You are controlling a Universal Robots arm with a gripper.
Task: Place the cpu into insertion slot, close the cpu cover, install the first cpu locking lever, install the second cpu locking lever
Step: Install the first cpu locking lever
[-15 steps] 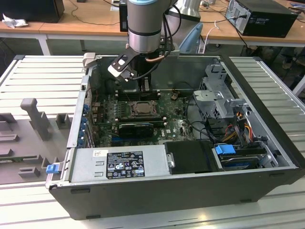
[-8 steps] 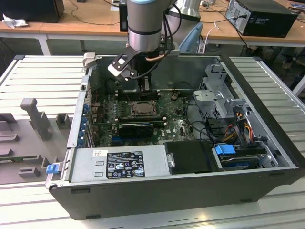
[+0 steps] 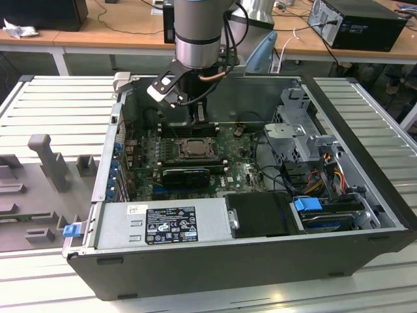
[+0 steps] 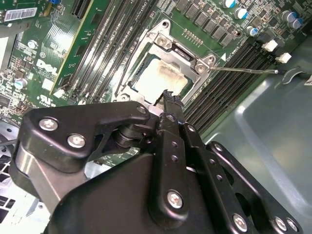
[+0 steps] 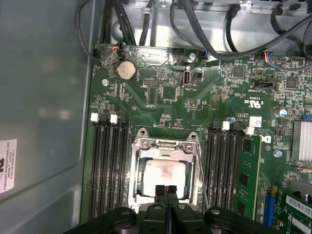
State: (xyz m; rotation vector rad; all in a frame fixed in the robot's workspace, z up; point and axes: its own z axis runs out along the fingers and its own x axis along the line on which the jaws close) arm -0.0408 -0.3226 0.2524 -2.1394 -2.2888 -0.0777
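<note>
In the exterior view a ribbed metal counter (image 3: 58,104) is spreading from nine to three o'clock, with a grey moulded tray (image 3: 39,189) lying on it at nine. Behind it, at twelve o'clock, a wooden counter (image 3: 117,32) on white legs (image 3: 60,60) is running across, carrying a black box (image 3: 49,13) at eleven and a black computer case (image 3: 365,23) at one.
</note>
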